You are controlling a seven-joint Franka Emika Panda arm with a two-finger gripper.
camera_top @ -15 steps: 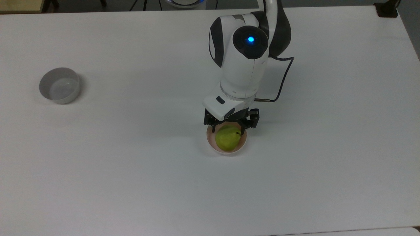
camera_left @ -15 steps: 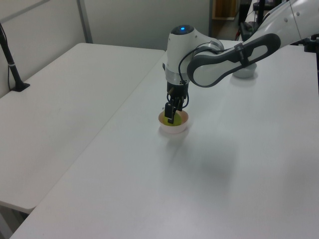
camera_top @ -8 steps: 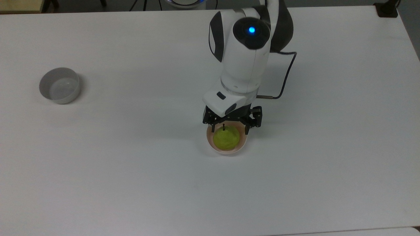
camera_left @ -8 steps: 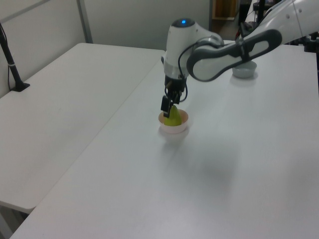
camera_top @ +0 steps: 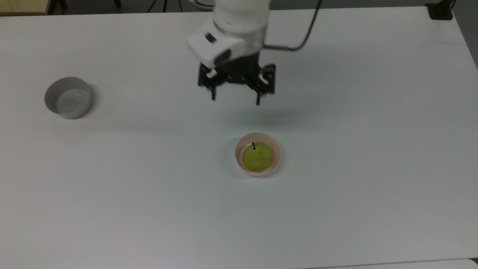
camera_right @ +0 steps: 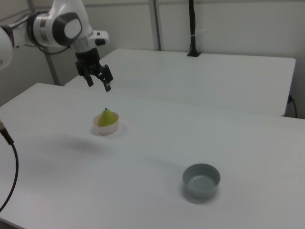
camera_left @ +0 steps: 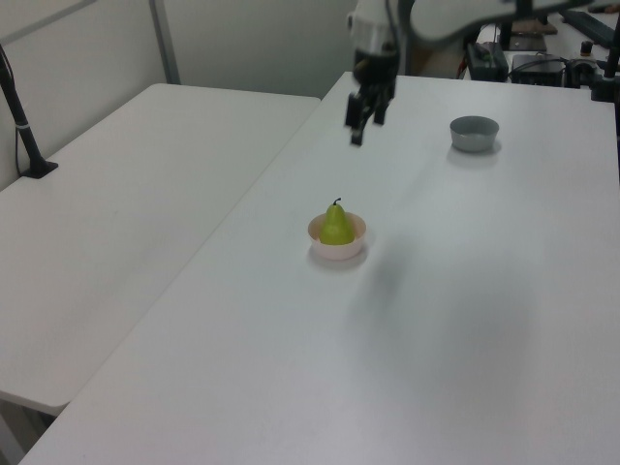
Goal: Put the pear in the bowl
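The pear (camera_top: 257, 157) sits upright in the pink bowl (camera_top: 275, 162), just below centre of the top view. Its skin is yellow-green and matte, the body round and narrowing upward to a short dark stem; in the left view it (camera_left: 336, 228) rises well above the bowl's (camera_left: 336, 249) smooth, plastic-looking rim, and the right view shows the pear (camera_right: 106, 118) and the bowl (camera_right: 103, 130) the same way.

The gripper (camera_top: 235, 100) hangs well apart from the pear, higher in the top view and a little to its left, up in the air over bare desk. Its two thin black fingers (camera_top: 213, 92) are spread wide and hold nothing. The left view has it (camera_left: 363, 123) in the upper middle; the right view has it (camera_right: 98, 85) in the upper left, above and behind the bowl.

The desk (camera_top: 373, 186) is flat, white and matte. A round grey bowl (camera_top: 68, 97) stands far off at the top view's left edge, seen also in the left view (camera_left: 474, 133) and the right view (camera_right: 201, 180).

A second white desk (camera_left: 116, 223) adjoins, with a black post (camera_right: 192, 28) on it, and pale wall panels behind.
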